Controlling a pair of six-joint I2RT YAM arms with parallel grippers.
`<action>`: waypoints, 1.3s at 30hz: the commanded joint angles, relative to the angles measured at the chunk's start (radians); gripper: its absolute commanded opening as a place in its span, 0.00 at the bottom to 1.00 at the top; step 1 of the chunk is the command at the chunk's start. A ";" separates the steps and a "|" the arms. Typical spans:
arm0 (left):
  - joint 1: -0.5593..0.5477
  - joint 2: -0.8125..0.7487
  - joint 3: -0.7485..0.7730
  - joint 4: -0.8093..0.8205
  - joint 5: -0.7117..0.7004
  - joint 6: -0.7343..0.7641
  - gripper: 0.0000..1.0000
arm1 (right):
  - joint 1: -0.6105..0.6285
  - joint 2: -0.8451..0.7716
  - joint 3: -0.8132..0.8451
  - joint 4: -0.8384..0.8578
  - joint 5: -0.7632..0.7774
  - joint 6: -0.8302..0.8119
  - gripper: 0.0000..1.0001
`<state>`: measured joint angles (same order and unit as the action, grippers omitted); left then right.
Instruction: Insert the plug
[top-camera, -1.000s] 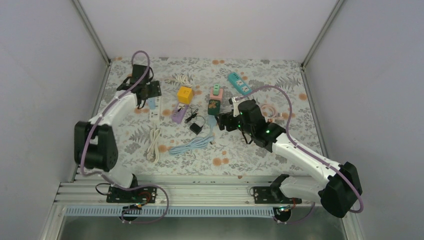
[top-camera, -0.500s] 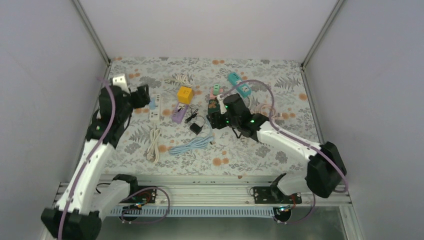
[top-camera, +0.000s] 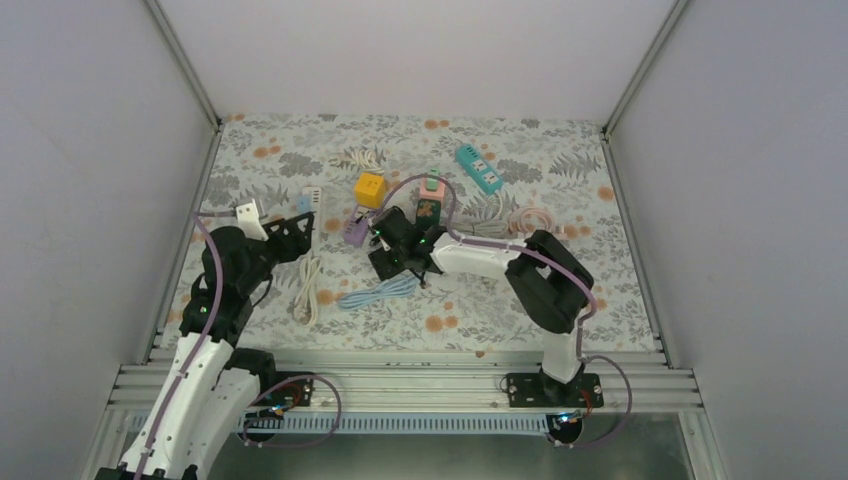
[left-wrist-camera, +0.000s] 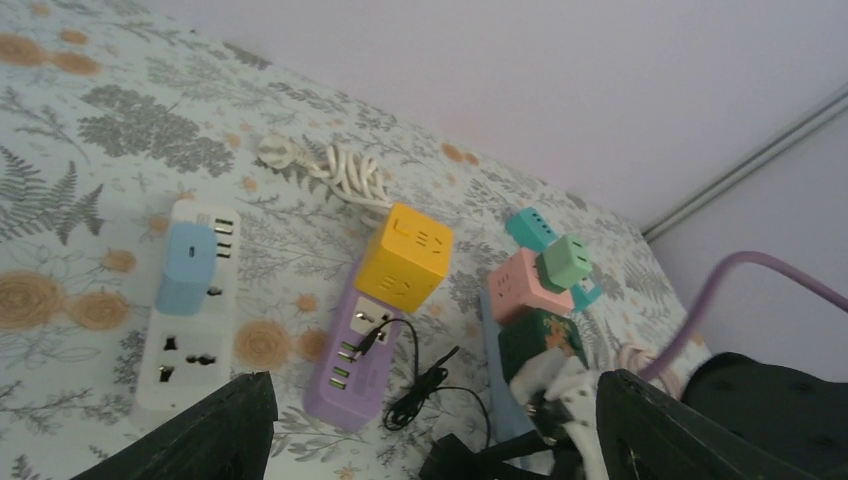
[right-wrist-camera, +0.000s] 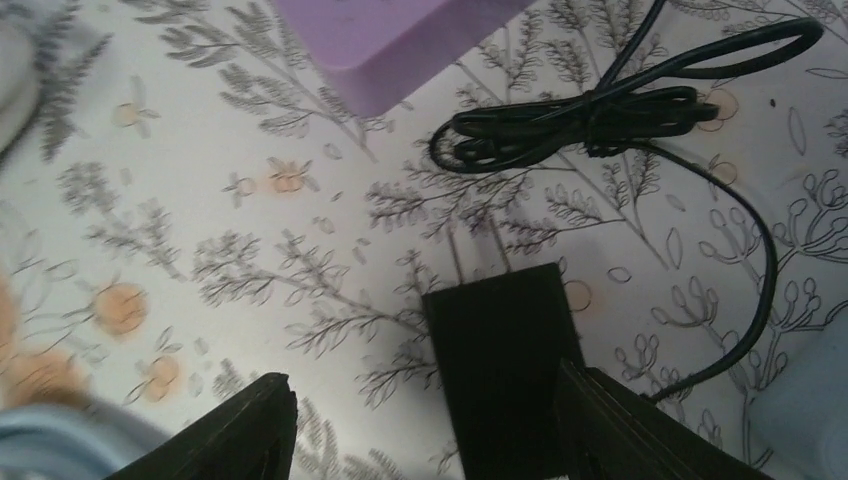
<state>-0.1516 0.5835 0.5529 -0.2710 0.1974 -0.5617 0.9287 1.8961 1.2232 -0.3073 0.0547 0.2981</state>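
Note:
A black plug adapter (right-wrist-camera: 505, 365) lies flat on the floral mat with its two prongs pointing toward the purple power strip (right-wrist-camera: 400, 30). Its thin black cord (right-wrist-camera: 580, 120) is bundled just beyond it. My right gripper (right-wrist-camera: 422, 375) is open and low over the adapter, which lies between the fingers, close to the right one. In the top view the right gripper (top-camera: 390, 252) covers the adapter, just near of the purple strip (top-camera: 356, 229). My left gripper (top-camera: 298, 232) is open and empty, raised near the white power strip (top-camera: 309, 210).
A yellow cube socket (top-camera: 370, 188), pink cube (top-camera: 432, 188) and dark green cube (top-camera: 428, 212) stand behind. A teal strip (top-camera: 479, 167) lies at the back right. A light blue cable (top-camera: 380, 292), white cable (top-camera: 308, 290) and pink coil (top-camera: 530, 220) lie around.
My right gripper swung left from beside the dark green cube to over the black adapter. My left arm pulled back from the white power strip toward the near side.

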 joint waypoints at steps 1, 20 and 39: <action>0.005 0.005 0.013 0.054 0.058 -0.018 0.80 | -0.002 0.059 0.095 -0.050 0.104 0.039 0.66; 0.006 0.034 0.036 0.052 0.078 0.023 0.80 | -0.005 0.156 0.163 -0.159 0.198 0.052 0.41; 0.004 0.034 0.017 0.106 0.119 -0.013 0.80 | -0.069 -0.222 0.105 0.161 -0.151 0.379 0.38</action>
<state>-0.1516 0.6262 0.5720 -0.2096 0.2913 -0.5495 0.8898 1.7737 1.3609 -0.3080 0.0360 0.5072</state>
